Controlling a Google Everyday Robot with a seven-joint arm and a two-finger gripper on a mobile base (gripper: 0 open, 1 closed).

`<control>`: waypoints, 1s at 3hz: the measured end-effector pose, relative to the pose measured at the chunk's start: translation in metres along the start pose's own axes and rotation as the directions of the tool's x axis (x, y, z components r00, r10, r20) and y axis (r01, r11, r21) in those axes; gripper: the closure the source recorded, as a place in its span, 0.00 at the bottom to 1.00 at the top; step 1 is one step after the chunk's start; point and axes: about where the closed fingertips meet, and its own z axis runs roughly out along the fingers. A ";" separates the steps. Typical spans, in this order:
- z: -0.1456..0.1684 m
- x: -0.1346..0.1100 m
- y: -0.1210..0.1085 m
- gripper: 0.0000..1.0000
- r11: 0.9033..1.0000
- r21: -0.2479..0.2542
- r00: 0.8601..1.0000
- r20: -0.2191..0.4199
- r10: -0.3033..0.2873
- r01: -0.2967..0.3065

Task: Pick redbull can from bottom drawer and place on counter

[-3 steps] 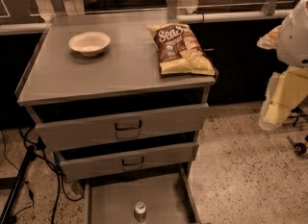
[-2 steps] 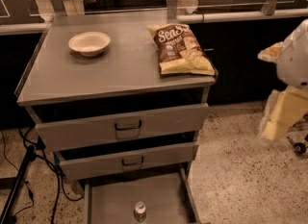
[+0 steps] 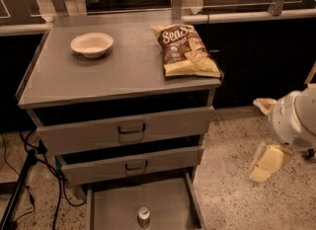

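The redbull can (image 3: 143, 217) stands upright on the floor of the open bottom drawer (image 3: 113, 207), near its front edge, with its shiny top showing. The counter (image 3: 118, 71) is the flat grey top of the cabinet above. My arm's white joint (image 3: 294, 120) is at the right, over the speckled floor and beside the cabinet. The cream-coloured gripper (image 3: 265, 162) hangs below it, at about the height of the counter. It is well to the right of the can and touches nothing.
A white bowl (image 3: 92, 44) sits at the back left of the counter and a chip bag (image 3: 186, 51) at its right. The two upper drawers (image 3: 131, 133) stick out slightly. Cables and a black stand leg (image 3: 19, 189) lie left of the cabinet.
My arm and gripper have moved down along the right side, from above the counter to about counter height. The can, bowl and chip bag have not moved.
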 end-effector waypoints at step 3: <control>0.129 0.052 0.017 0.00 0.995 -0.094 0.995 0.090 0.046 -0.038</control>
